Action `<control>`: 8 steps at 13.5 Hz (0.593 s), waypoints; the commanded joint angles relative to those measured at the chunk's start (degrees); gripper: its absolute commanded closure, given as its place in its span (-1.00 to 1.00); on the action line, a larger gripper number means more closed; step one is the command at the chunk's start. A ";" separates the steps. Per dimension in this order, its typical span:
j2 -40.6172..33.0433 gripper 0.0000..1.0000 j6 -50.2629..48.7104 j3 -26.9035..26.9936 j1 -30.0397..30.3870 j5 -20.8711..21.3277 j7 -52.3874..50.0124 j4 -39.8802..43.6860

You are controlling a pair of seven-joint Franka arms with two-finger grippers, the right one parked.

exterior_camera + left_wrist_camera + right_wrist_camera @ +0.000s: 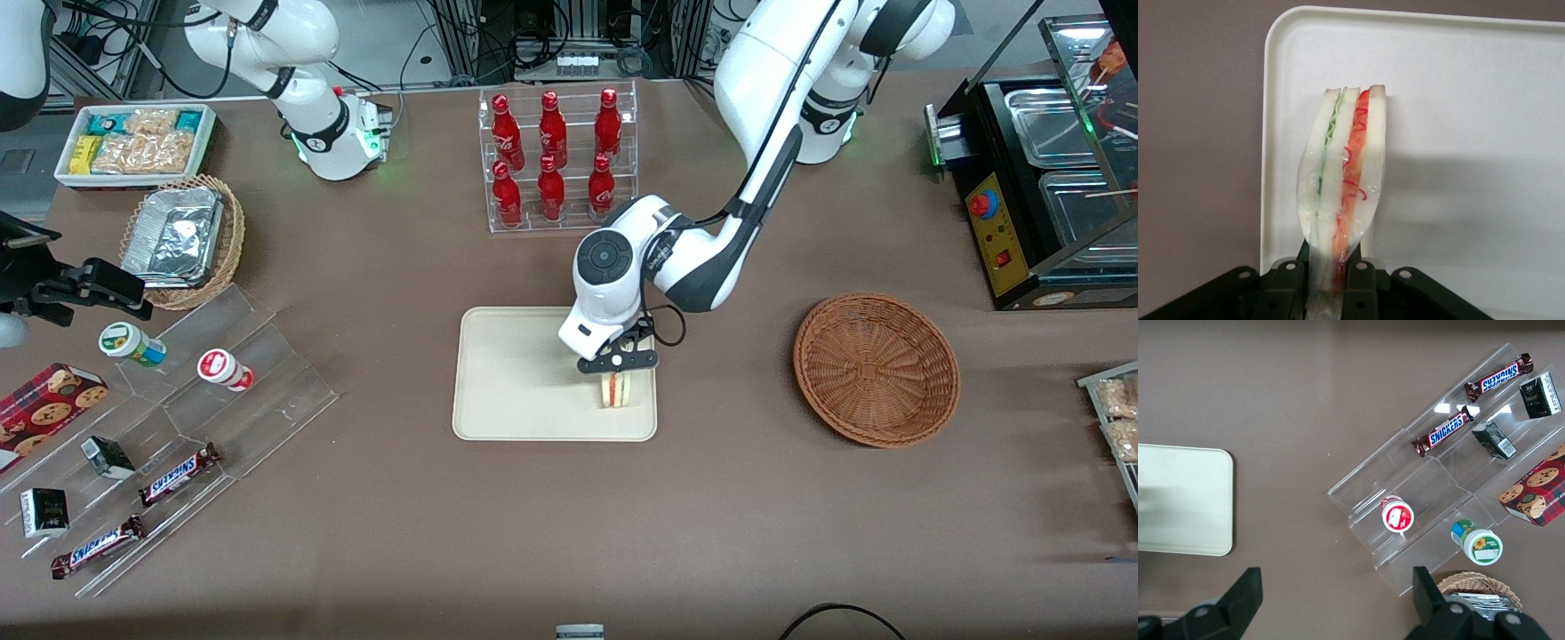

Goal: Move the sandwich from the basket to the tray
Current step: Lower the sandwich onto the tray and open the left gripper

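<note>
The sandwich (616, 389), a wrapped white-bread wedge with red, orange and green layers, stands upright on its edge over the cream tray (516, 373), at the tray corner nearest the front camera on the working arm's side. My left gripper (618, 363) is directly above it and shut on its top end. In the left wrist view the sandwich (1341, 167) is pinched between the black fingers (1361, 293) of the gripper (1331, 287), with the tray (1458, 100) just below. I cannot tell whether it touches the tray. The reddish-brown basket (876, 369) lies empty toward the working arm's end of the table.
A clear rack of red bottles (558, 160) stands farther from the front camera than the tray. Toward the parked arm's end are a clear stepped stand (222, 391) with snack bars and cups, a tan basket with a foil container (182, 240) and a white snack box (133, 142). A black appliance (1040, 178) stands near the basket.
</note>
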 commanded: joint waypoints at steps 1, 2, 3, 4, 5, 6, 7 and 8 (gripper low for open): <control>1.45 0.55 0.95 0.82 -1.12 0.88 -0.09 1.49; 1.54 0.43 1.56 0.82 -0.78 0.79 0.09 1.49; 1.63 -0.10 2.27 0.82 -0.86 0.79 0.18 1.58; 1.45 -0.85 2.36 0.82 -0.86 0.88 0.18 1.58; 1.19 -0.99 2.27 0.82 -0.77 0.79 0.09 1.58; 0.93 -1.00 2.19 0.82 -0.86 0.70 -0.52 1.66; -0.21 -1.00 1.66 0.82 -0.77 0.44 -0.78 1.49; -1.70 -1.00 0.53 0.82 -0.77 0.00 -0.96 1.32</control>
